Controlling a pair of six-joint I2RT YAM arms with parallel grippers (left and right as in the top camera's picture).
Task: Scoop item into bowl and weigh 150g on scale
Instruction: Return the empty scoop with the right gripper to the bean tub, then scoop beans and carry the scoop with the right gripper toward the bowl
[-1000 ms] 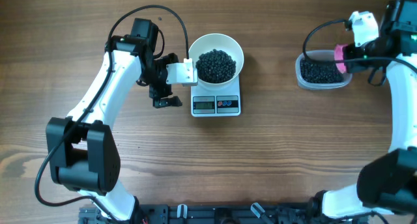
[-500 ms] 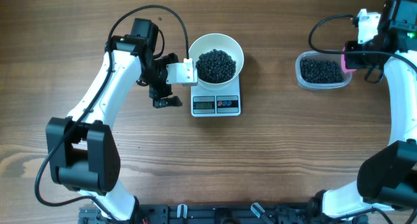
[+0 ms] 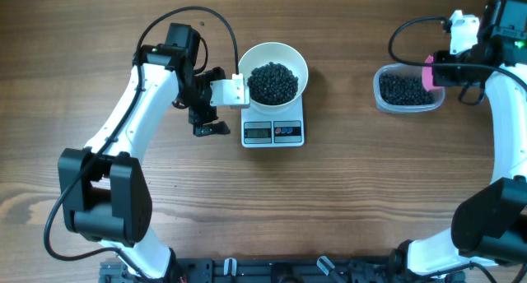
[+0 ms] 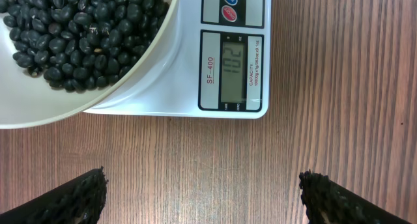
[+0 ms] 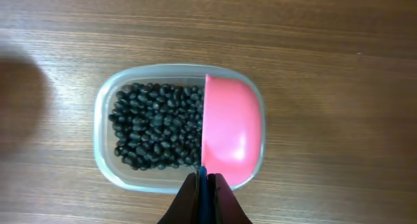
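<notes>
Scale [image 3: 273,135]: display edge faces the robot's base.
Bowl [image 3: 272,46]: on the scale's far half, holding beans [image 3: 272,82].
Left gripper [image 4: 205,201]: just left of the scale, jaws wide apart and empty, with the bowl ahead of them.
Right gripper [image 5: 205,198]: well right of the scale, jaws pinched on the pink scoop [image 5: 231,129].
Scoop: long axis runs straight out from the jaws, over the tub [image 5: 104,139].

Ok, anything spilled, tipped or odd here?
Nothing stands out: beans lie only in the bowl and the clear tub, none on the table; the bowl sits upright on the scale, pink scoop over the tub.
</notes>
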